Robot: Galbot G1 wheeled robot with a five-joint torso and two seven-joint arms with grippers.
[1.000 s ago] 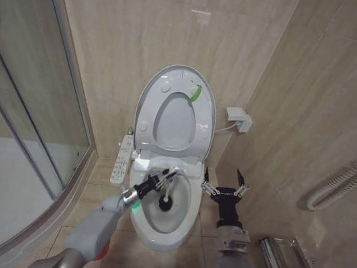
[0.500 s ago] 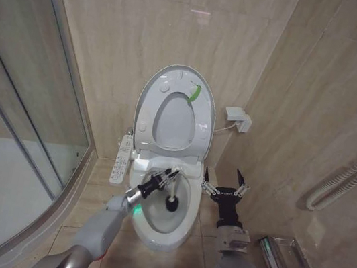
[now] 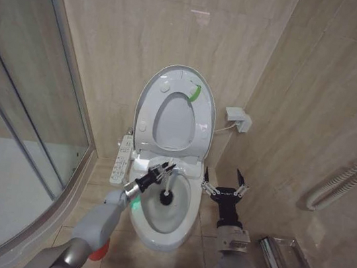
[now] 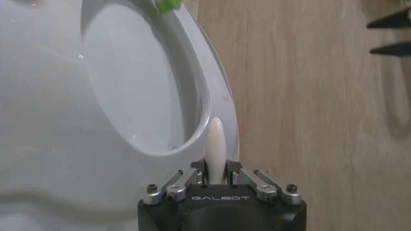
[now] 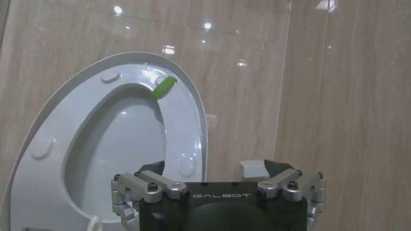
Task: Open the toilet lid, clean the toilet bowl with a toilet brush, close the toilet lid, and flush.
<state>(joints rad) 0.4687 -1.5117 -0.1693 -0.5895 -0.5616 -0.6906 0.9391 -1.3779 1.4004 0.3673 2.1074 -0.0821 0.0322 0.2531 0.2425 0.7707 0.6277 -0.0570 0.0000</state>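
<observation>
Scrubbing inside the toilet bowl (image 3: 163,221), left gripper (image 3: 161,170) jaws clamped on the toilet brush (image 3: 166,188). Right gripper (image 3: 225,183) waiting beside, jaws wide. Toilet lid (image 3: 176,110) up. Risk: thin handle twisting, slipping.

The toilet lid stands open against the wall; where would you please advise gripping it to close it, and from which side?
Grip the toilet lid at its free top edge, coming from the front. It stands upright, hinged at the bottom behind the toilet bowl, so the top probably gives most leverage.

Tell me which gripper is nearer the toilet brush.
Left. The left gripper grips the toilet brush over the toilet bowl; the right gripper hovers open beside the bowl.
</observation>
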